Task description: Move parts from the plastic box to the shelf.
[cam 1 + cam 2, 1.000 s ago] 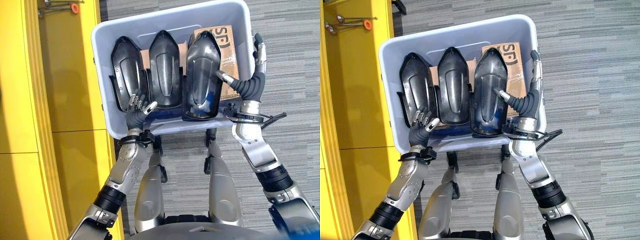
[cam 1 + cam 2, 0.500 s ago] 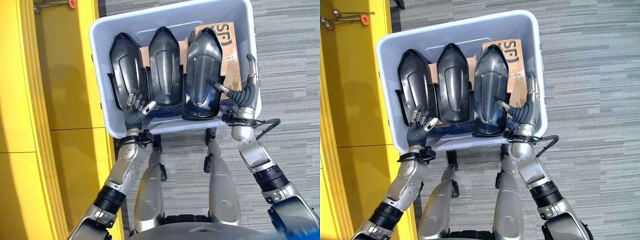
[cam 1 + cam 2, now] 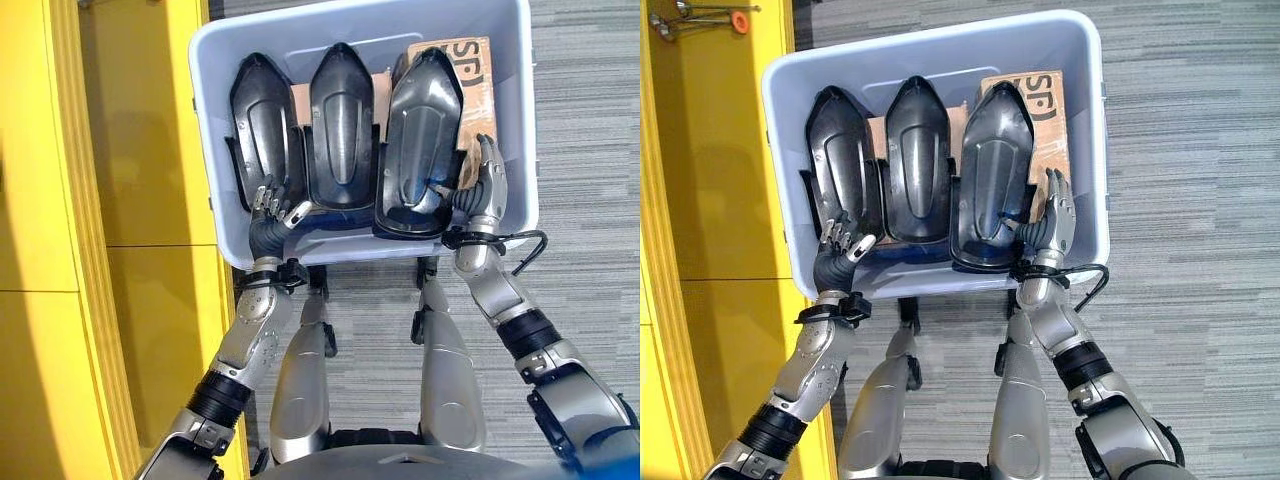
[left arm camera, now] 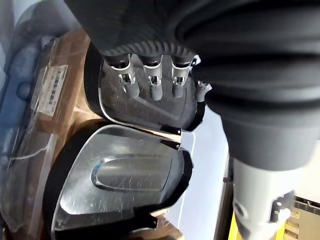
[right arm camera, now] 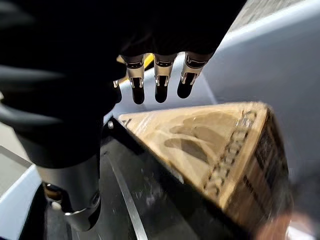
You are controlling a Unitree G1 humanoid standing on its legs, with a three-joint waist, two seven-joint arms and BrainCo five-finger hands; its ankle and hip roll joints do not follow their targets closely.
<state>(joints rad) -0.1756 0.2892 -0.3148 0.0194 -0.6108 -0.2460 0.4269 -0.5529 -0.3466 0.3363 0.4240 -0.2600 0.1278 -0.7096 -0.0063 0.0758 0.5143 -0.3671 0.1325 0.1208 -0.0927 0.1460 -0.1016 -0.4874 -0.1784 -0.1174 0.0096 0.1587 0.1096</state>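
Inside the plastic box (image 3: 520,120), left hand (image 3: 272,212) fingers rest relaxed on the leftmost black part (image 3: 262,125); right hand (image 3: 1052,218) fingers straight, holding nothing, beside the rightmost black part (image 3: 992,165).

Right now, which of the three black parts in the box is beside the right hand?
The black part nearest the box's right wall, lying over the brown cardboard. The right hand is at its right edge; the left hand is at the leftmost part.

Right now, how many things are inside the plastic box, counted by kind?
Black molded parts: 3, standing side by side, left, middle, right.
Cardboard boxes: 1, lying under the parts on the robot's right side of the plastic box; more cardboard shows between the parts, and I cannot tell if it is a separate piece.
Total: 4.
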